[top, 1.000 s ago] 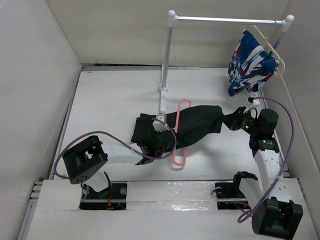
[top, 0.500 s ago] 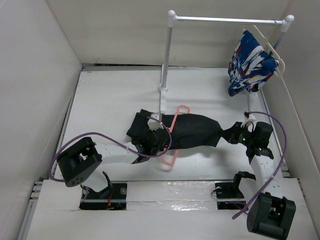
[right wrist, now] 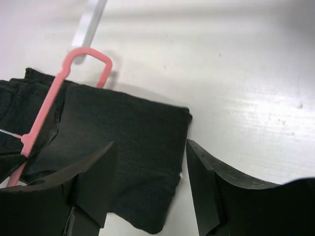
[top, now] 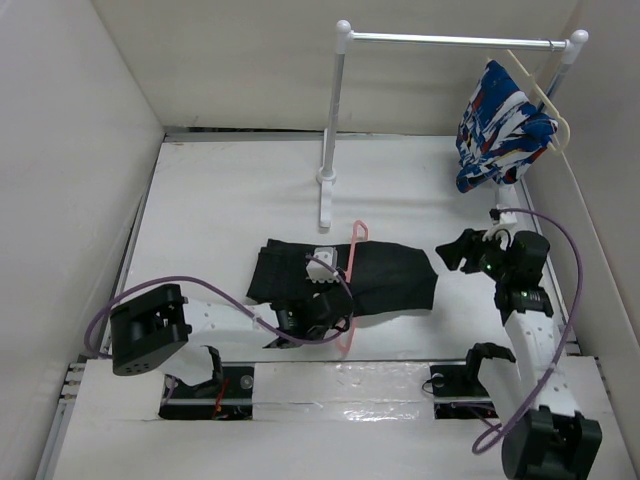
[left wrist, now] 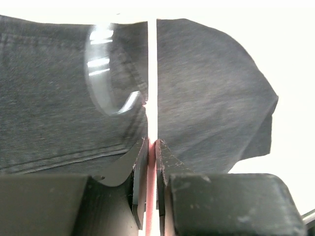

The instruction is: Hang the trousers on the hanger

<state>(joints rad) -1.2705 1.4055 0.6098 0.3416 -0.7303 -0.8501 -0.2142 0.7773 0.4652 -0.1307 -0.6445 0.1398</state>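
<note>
The black trousers (top: 385,275) lie flat on the table, threaded through the pink hanger (top: 356,250), which crosses them near the middle. My left gripper (top: 335,308) is at the hanger's near end, and in the left wrist view its jaws are shut on the pink hanger (left wrist: 151,164) wire, with trousers (left wrist: 59,98) cloth on both sides. My right gripper (top: 452,254) stands open just right of the trousers' right end. In the right wrist view it (right wrist: 150,145) hovers over that end of the trousers (right wrist: 123,137) with nothing between the fingers, and the hanger (right wrist: 64,78) loop shows beyond.
A white clothes rack stands at the back, its left post (top: 330,120) and foot (top: 324,205) just behind the trousers. A blue, white and red garment (top: 503,125) hangs on a cream hanger (top: 545,95) at the rail's right end. Side walls enclose the table.
My right gripper has opened and let go of the trousers' right end, which now lies flat. My left gripper has drawn the hanger and trousers nearer the front edge.
</note>
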